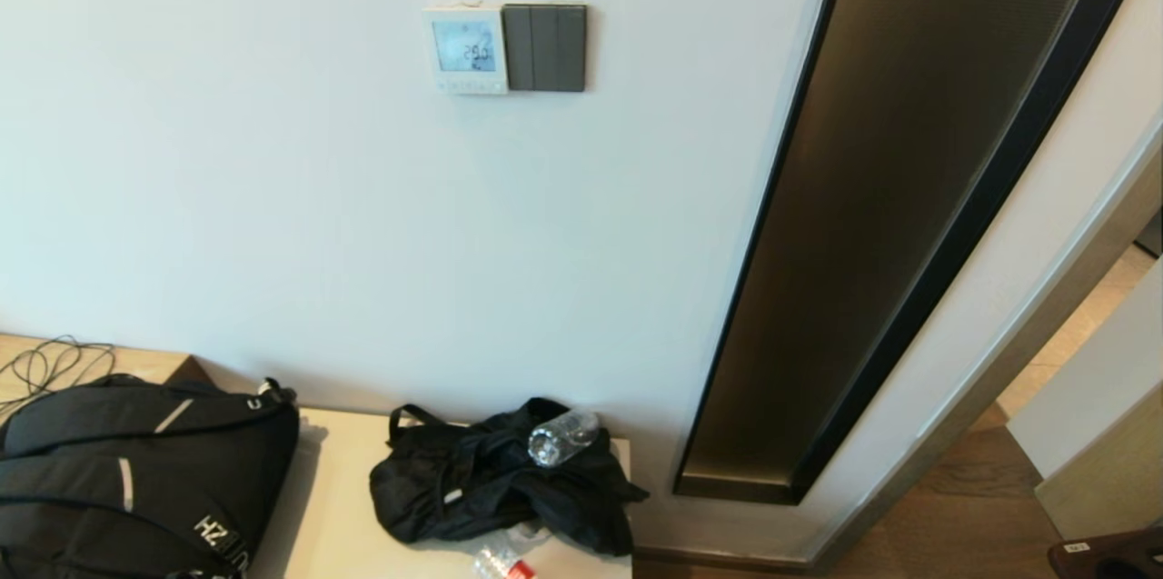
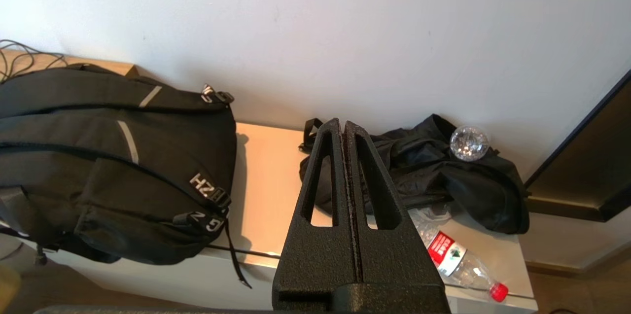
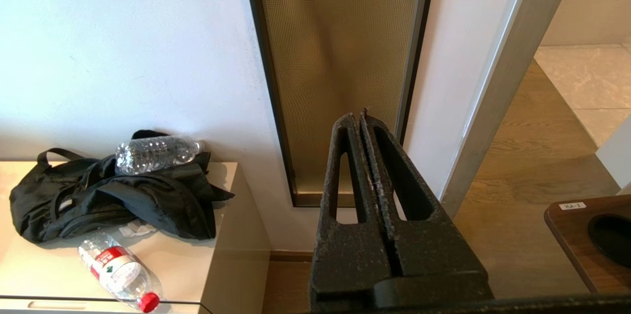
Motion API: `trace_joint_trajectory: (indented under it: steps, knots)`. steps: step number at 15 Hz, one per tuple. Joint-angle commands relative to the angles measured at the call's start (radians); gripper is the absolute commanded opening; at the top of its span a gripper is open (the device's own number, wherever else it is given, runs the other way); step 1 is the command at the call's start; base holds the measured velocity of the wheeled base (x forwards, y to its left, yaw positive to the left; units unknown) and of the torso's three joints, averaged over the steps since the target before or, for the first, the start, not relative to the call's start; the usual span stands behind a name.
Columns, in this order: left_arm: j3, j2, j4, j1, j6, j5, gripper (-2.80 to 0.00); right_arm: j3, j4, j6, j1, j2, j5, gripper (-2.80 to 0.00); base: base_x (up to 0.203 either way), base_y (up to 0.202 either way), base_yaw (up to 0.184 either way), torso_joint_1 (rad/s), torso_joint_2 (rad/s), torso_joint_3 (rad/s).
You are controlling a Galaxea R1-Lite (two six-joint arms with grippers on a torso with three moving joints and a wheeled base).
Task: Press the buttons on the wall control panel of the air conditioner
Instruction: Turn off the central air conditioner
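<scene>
Both end effectors, left & right, pressed closed w/ nothing held, sit well below thermostat panel; raise one, tap its bottom button row squarely w/ tip.

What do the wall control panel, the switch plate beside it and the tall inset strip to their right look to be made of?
The control panel looks like white glossy plastic around a lit pale-blue screen. The switch plate looks like matte dark-grey plastic, split into three vertical rockers. The inset strip seems to be bronze-tinted textured glass or mesh in a dark frame; its fine grid pattern leaves that open.
</scene>
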Motion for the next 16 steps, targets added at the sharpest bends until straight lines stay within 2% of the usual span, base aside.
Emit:
trace_joint_trajectory:
  steps: [1,11,13,16]
  knots:
    - [-0.001,0.000,0.000,0.000,0.000,0.000,-2.80,0.001,0.000,0.000,0.000,0.000,0.000,-2.80,0.000,0.000,0.000,0.000,0.00,0.000]
    - [-0.013,0.021,0.005,0.000,0.027,0.002,-2.80,0.001,0.000,0.000,0.000,0.000,0.000,-2.80,0.000,0.000,0.000,0.000,0.00,0.000]
    - [-0.112,0.090,-0.008,-0.001,0.023,-0.002,-2.80,0.002,0.000,0.000,0.000,0.001,0.000,-2.80,0.000,0.000,0.000,0.000,0.00,0.000]
    - [-0.294,0.305,-0.080,-0.016,0.020,-0.003,-2.80,0.002,0.000,0.000,0.000,0.000,0.001,-2.80,0.000,0.000,0.000,0.000,0.00,0.000]
